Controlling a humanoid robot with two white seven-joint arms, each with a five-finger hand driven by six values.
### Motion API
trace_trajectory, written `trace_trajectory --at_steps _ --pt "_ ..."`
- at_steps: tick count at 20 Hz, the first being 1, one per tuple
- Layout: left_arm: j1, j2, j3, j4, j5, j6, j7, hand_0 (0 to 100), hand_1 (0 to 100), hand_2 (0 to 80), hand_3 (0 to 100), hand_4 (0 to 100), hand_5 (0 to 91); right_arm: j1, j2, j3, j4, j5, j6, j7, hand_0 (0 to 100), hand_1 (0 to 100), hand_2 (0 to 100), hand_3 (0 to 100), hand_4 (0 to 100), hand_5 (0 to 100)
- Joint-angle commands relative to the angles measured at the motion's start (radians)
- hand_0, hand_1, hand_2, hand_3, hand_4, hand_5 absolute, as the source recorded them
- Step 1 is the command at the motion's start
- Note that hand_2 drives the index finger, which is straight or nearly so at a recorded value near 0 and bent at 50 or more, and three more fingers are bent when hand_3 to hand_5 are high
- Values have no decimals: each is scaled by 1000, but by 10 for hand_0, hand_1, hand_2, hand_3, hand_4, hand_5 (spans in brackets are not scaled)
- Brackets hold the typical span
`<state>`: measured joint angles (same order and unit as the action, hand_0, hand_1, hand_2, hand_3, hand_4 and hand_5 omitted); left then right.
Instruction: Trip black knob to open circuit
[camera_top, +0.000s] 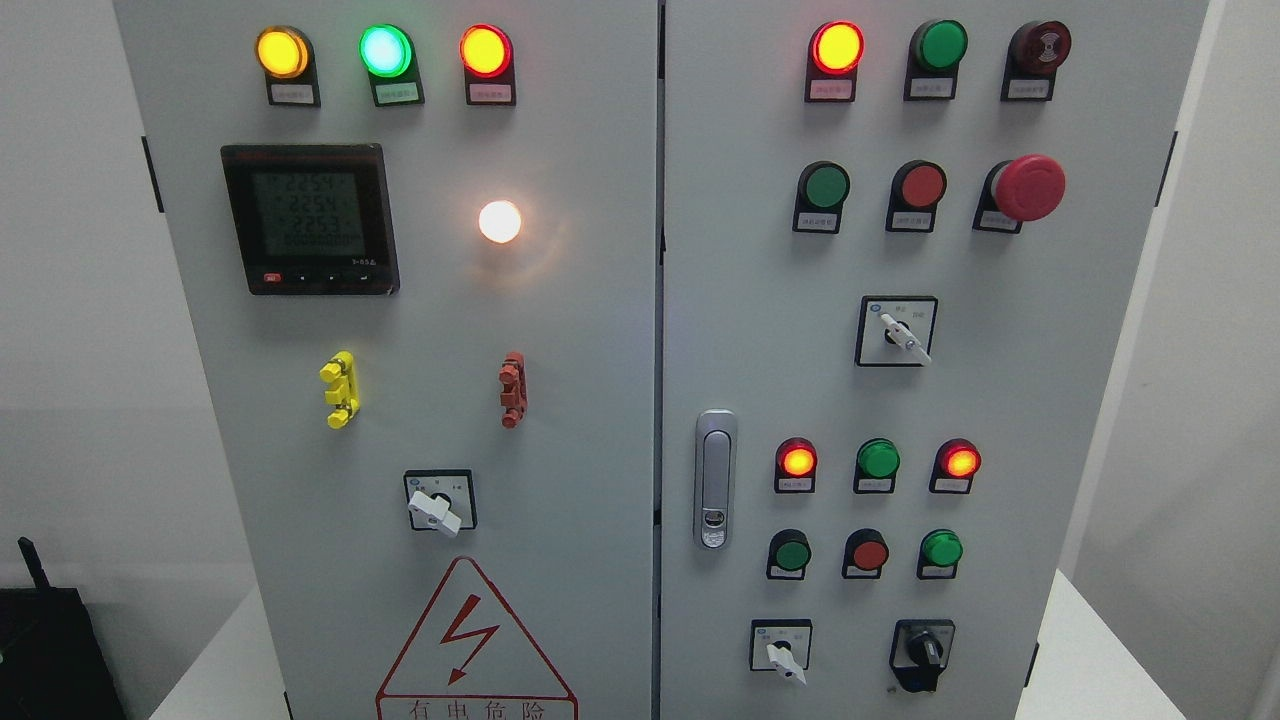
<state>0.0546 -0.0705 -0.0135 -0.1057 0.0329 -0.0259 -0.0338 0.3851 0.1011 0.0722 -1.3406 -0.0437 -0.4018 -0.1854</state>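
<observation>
We are facing a grey cabinet (560, 400) with no hand of ours showing, so we cannot tell how either is set.

From the head view, we are seeing the black knob (922, 652) sitting at the right door's lower right, just right of a white switch (783, 655), below lamps (878, 458) that are glowing red and green.
</observation>
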Motion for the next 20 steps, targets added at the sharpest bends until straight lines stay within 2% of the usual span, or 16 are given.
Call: trace_trajectory --at_steps 1,9,13,20 --pt "-2 -2 1 0 2 -3 0 120 389 0 0 0 0 1 0 3 -40 -4 -15 -5 44 80 1 1000 950 972" --pt "-2 -2 1 0 2 -3 0 120 389 0 0 0 0 3 5 1 -86 -4 -15 -22 23 72 13 1000 964 979" --pt "-2 -2 1 0 2 -3 0 120 389 0 0 0 0 -6 5 0 -94 -4 -25 -49 20 71 23 1000 967 981" --pt "-4 0 1 0 2 -3 0 120 389 0 0 0 0 -18 6 -2 -130 -7 -25 -68 12 73 38 1000 972 985"
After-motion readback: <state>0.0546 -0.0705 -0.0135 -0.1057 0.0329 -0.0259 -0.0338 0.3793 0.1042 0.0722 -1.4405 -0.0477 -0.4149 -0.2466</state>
